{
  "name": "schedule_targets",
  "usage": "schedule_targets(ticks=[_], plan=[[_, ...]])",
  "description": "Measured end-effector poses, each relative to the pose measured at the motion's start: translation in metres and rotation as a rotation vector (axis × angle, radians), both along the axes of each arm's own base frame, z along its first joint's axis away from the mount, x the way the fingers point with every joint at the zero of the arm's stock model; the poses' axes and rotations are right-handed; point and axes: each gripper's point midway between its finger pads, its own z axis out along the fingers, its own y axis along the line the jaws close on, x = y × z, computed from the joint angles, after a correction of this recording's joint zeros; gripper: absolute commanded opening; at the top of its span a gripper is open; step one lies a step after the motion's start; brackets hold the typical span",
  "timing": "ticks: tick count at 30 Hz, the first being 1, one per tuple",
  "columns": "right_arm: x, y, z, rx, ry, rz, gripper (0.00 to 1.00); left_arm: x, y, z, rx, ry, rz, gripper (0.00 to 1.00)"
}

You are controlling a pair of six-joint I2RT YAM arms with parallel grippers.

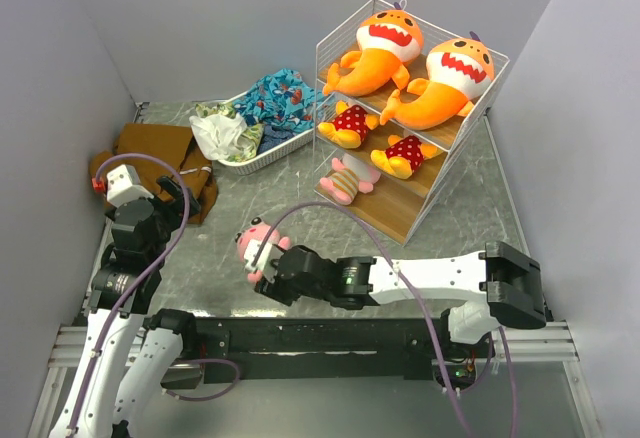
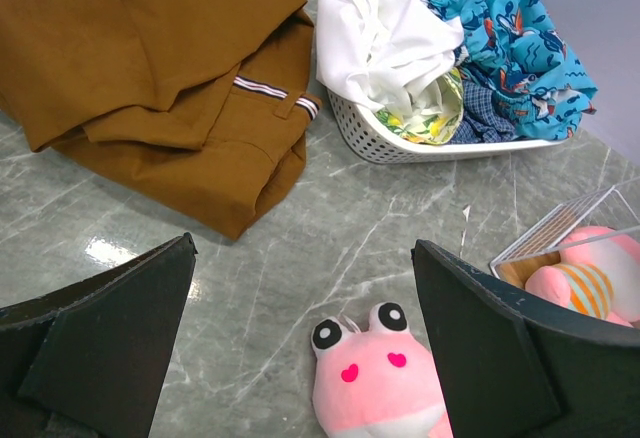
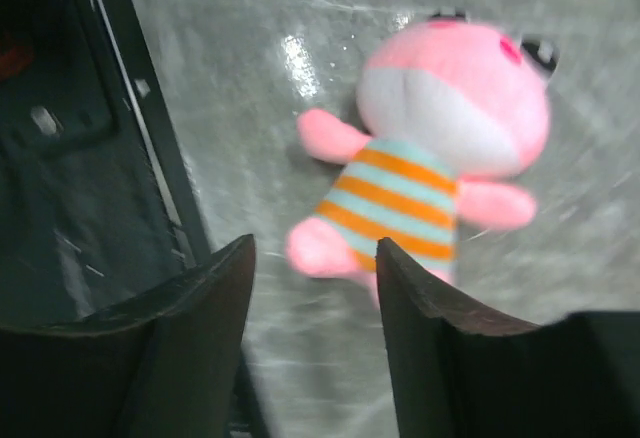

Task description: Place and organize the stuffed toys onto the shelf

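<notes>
Five of six toys are already placed on the shelf (image 1: 395, 216), far right: two orange sharks (image 1: 385, 48) (image 1: 450, 78) on the top tier, two polka-dot dolls (image 1: 348, 123) (image 1: 403, 153) on the middle tier, and one pink striped plush (image 1: 345, 180) on the left of the bottom plank.

The loose pink plush (image 1: 255, 241) is left on the table (image 1: 270, 193), near centre, lying on its back just in front of the arm bases.

The right gripper (image 3: 312, 253) is set low over it with the jaws parted and nothing gripped. One pink foot is seen at the mouth of the gap, while the striped body and head lie beyond the fingertips. The right wrist view is blurred, so contact with the foot cannot be told.

The left gripper (image 2: 302, 248) is held wide open and empty at the left. It is aimed past the plush's head, with the brown cloth (image 2: 150, 78) and the white basket (image 2: 370, 138) of clothes (image 2: 510, 48) further off.

Step judged in hand: pickup of the last toy, with the approach made and the grasp not yet closed.

The next move calls for the right gripper to be pushed further along the plush, so the striped body rather than the foot is taken. The jaws would then be closed and the toy lifted and carried far-right to the bottom tier. It would be set on the bare plank beside its twin — the wire side and the upper tier edges are to be cleared on the way in.
</notes>
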Motion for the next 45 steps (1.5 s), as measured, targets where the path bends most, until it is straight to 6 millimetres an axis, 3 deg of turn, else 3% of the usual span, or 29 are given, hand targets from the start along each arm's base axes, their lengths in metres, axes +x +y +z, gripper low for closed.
schedule_targets(ticks=[3,7,10,18,23,27,31,32,37,45], plan=[[0.003,-0.004,-0.003,-0.091,-0.162,0.192,0.66,0.000,-0.001,0.000,-0.001,0.000,-0.006,0.96],[-0.002,-0.030,-0.034,-0.242,-0.277,0.464,0.69,0.000,-0.001,0.000,-0.001,0.000,-0.007,0.96],[0.006,-0.039,-0.044,-0.288,-0.334,0.589,0.70,0.000,-0.001,0.000,-0.001,0.001,-0.007,0.97],[0.020,-0.029,-0.052,-0.315,-0.510,0.735,0.69,0.001,-0.003,0.001,-0.003,-0.005,-0.015,0.96],[0.025,-0.021,-0.072,-0.355,-0.556,0.789,0.65,0.001,-0.004,0.001,-0.005,-0.005,-0.022,0.96],[0.034,-0.019,-0.090,-0.407,-0.587,0.803,0.50,0.001,-0.004,0.001,-0.005,-0.006,-0.022,0.96],[0.044,-0.012,-0.083,-0.385,-0.632,0.739,0.08,0.001,-0.004,0.001,-0.005,-0.007,-0.022,0.96],[0.047,-0.011,-0.080,-0.378,-0.636,0.712,0.03,0.001,-0.004,0.001,-0.005,-0.007,-0.022,0.96],[0.048,-0.021,-0.070,-0.375,-0.588,0.569,0.00,0.001,-0.004,0.002,-0.006,-0.007,-0.022,0.97],[0.046,-0.053,-0.019,-0.376,-0.493,0.239,0.00,0.001,-0.004,0.002,-0.006,-0.007,-0.025,0.97]])
